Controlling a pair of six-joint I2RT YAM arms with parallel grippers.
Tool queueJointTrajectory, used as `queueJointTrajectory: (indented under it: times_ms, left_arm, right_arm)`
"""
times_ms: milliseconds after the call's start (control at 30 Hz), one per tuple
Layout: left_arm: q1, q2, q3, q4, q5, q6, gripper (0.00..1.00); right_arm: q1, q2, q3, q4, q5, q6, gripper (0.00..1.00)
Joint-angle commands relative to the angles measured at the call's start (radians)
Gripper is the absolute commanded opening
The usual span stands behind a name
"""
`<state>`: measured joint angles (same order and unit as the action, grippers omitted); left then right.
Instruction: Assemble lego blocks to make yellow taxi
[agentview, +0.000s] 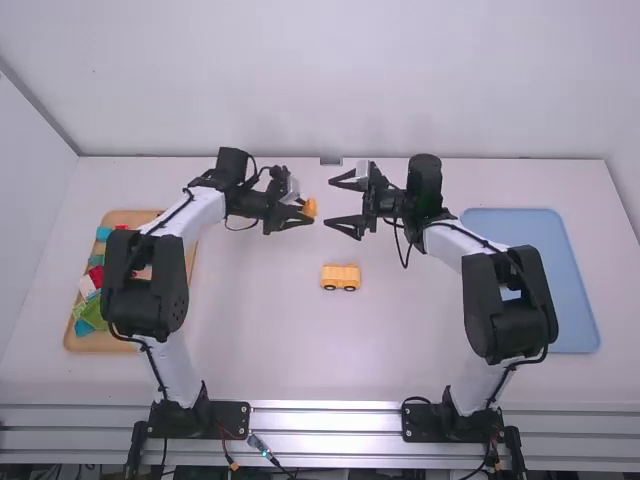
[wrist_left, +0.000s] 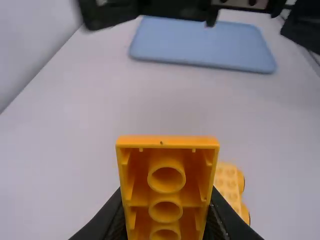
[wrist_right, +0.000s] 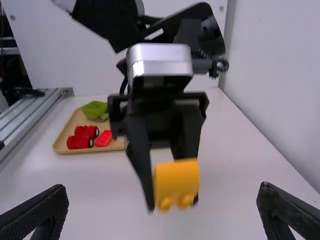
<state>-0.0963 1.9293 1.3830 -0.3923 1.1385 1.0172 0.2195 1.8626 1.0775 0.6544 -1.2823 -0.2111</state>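
In the high view my left gripper (agentview: 300, 212) is shut on an orange-yellow block (agentview: 309, 208) above the table's middle. The left wrist view shows the block's (wrist_left: 166, 200) hollow underside with round tubes, between the fingertips of my left gripper (wrist_left: 166, 220). Facing it from the right, my right gripper (agentview: 340, 205) stands open with nothing between its fingers. The held block (wrist_right: 176, 181) hangs beyond my right gripper (wrist_right: 162, 212) in the right wrist view, studs pointing down. A yellow block car body (agentview: 340, 277) with dark wheels rests on the table below the two grippers.
On the left, a wooden tray (agentview: 131, 218) holds several red, green, teal and white blocks, partly beneath the left arm. A blue tray (agentview: 570, 290) lies at the right, partly behind the right arm. White walls border the table's back and sides.
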Motion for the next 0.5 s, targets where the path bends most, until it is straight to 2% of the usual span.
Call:
queueJointTrajectory:
  times_ms: [0, 67, 233, 400, 467]
  left_arm:
    - [-0.019, -0.035, 0.017, 0.036, 0.129, -0.029, 0.04]
    - [-0.023, -0.035, 0.016, 0.072, 0.229, -0.032, 0.04]
    - [-0.021, -0.035, 0.016, 0.153, 0.349, -0.032, 0.04]
    - [-0.034, -0.035, 0.016, 0.193, 0.39, -0.032, 0.03]
    - [-0.035, -0.035, 0.016, 0.197, 0.391, -0.033, 0.03]
  right_arm:
    - [-0.003, -0.002, 0.0, 0.034, -0.058, 0.141, 0.93]
    - [-0.003, -0.002, 0.0, 0.075, -0.084, 0.167, 0.86]
    - [-0.003, -0.002, 0.0, 0.106, -0.079, 0.188, 0.8]
    - [0.001, -0.002, 0.0, 0.132, -0.078, 0.188, 0.72]
    - [0.006, -0.002, 0.0, 0.132, -0.079, 0.188, 0.71]
